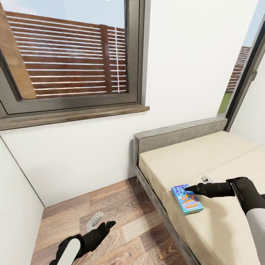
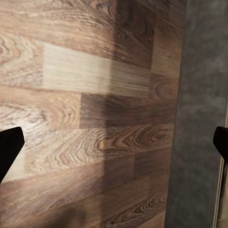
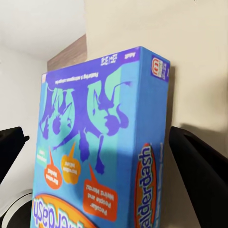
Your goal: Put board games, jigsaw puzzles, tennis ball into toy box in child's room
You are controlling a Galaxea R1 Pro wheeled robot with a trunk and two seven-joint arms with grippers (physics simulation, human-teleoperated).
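Observation:
A blue board game box (image 1: 187, 200) lies flat on the beige bed (image 1: 206, 158), close to its near edge. My right gripper (image 1: 193, 186) reaches in from the right and sits at the box's far end. In the right wrist view the box (image 3: 104, 142) stands between the two dark fingers (image 3: 199, 175), and the gripper (image 3: 102, 147) is open around it. My left gripper (image 1: 102, 222) hangs low over the wooden floor, open and holding nothing. In the left wrist view its fingertips (image 2: 9, 147) show at the sides above bare floorboards. The table, toy box, puzzles and tennis ball are out of view.
The bed's grey headboard (image 1: 176, 134) stands against the white wall to the right of a large window (image 1: 70, 55). A strip of wooden floor (image 1: 121, 209) runs between the bed frame (image 1: 158, 206) and a white wall (image 1: 16, 191) at the left.

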